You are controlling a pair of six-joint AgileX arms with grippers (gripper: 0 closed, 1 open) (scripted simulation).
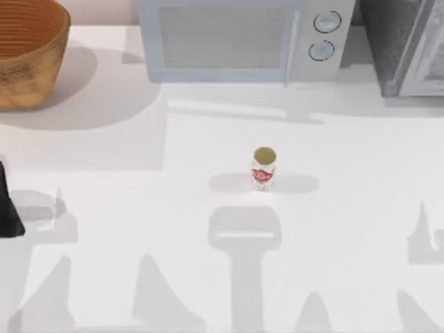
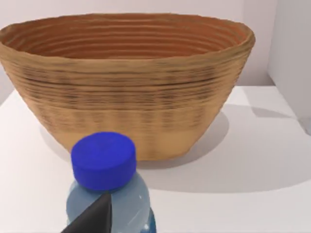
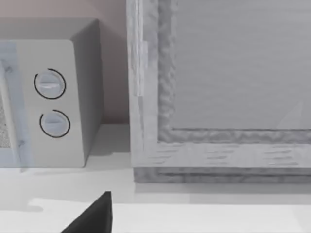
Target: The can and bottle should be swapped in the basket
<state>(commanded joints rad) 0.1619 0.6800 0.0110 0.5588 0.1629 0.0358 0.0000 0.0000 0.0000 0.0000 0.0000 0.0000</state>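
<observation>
A small can waits alone in the middle of the table, and a bottle is held by the left gripper near the basket.

The can [image 1: 263, 168] is stood upright on the white table [image 1: 361, 208], well apart from the basket [image 1: 28, 55] at the far left corner. It is likely light, hard and smooth, so it could slip; it is best taken by its round sides, about halfway up. The bottle [image 2: 109, 189], with a blue cap [image 2: 103, 159], looks to be pinched by the left gripper [image 2: 95, 218] just in front of the basket; it seems light and a bit squashy. The right gripper [image 3: 92, 216] is parked facing the grey cabinet; whether its fingers are spread cannot be told.
</observation>
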